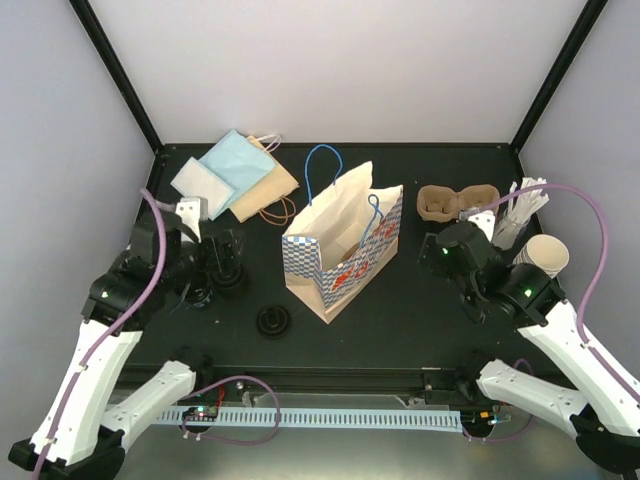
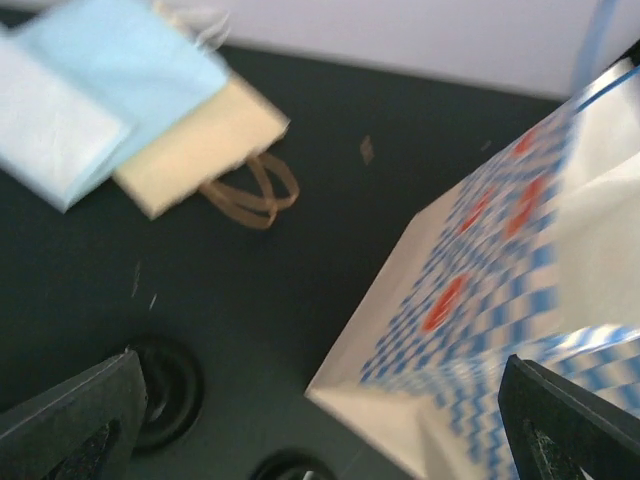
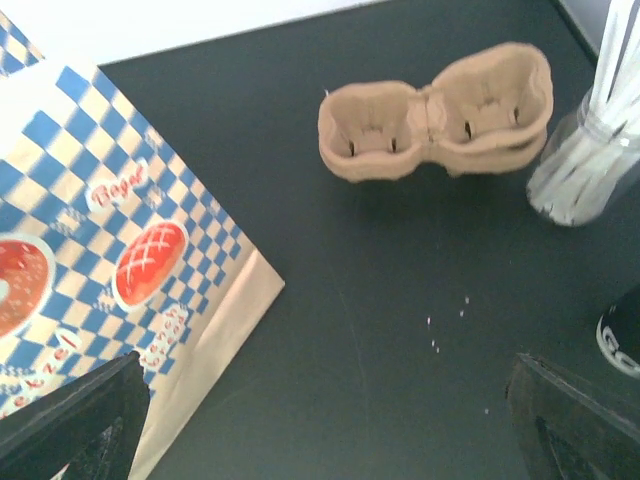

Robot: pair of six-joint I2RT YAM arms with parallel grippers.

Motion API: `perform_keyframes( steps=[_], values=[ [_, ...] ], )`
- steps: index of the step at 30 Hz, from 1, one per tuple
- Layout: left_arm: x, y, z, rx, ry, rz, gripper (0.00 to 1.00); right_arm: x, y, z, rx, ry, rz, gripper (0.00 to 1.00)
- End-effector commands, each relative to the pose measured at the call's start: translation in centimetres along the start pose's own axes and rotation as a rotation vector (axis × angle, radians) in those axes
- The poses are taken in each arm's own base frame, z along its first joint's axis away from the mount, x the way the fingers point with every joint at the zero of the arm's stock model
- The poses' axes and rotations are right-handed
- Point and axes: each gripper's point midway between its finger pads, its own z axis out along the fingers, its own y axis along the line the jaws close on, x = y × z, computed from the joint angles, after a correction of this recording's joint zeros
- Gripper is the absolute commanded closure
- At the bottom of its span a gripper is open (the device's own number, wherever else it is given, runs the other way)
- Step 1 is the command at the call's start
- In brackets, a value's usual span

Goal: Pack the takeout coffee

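The brown pulp cup tray (image 1: 457,202) (image 3: 440,115) lies empty at the back right. A cream paper cup (image 1: 546,255) stands right of it, by my right arm. One black lid (image 1: 273,320) lies in front of the bag, and others (image 1: 200,292) (image 2: 165,390) sit by my left gripper. My left gripper (image 1: 218,258) (image 2: 320,440) hangs open left of the bag, nothing between its fingers. My right gripper (image 1: 432,252) (image 3: 325,430) is open too, over bare table between the bag and the tray.
The blue-checked paper bag (image 1: 340,245) (image 2: 500,300) (image 3: 90,260) stands open in the middle. A glass of white stir sticks (image 1: 520,215) (image 3: 590,170) stands right of the tray. Flat blue and tan paper bags (image 1: 235,175) (image 2: 130,90) lie at the back left.
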Motion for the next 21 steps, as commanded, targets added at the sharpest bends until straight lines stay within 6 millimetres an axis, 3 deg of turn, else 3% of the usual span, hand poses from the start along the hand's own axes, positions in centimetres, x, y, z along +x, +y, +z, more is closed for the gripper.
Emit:
perform_keyframes(
  steps=[1, 5, 11, 21],
  values=[
    [6.1, 4.3, 0.5, -0.174, 0.161, -0.092, 0.01, 2.3, -0.9, 0.0, 0.0, 0.068, 0.085, 0.0],
    [8.9, 5.9, 0.8, -0.226, 0.204, -0.128, 0.01, 3.8, -1.1, 0.0, -0.036, 0.091, 0.084, 0.0],
    [10.8, 7.8, 1.1, -0.328, 0.244, -0.201, 0.01, 5.2, -1.7, 0.2, -0.039, 0.124, 0.096, 0.0],
    [12.9, 7.2, 2.3, -0.256, 0.273, -0.226, 0.01, 8.4, -0.4, 1.6, -0.071, 0.247, 0.096, 0.0]
  ],
)
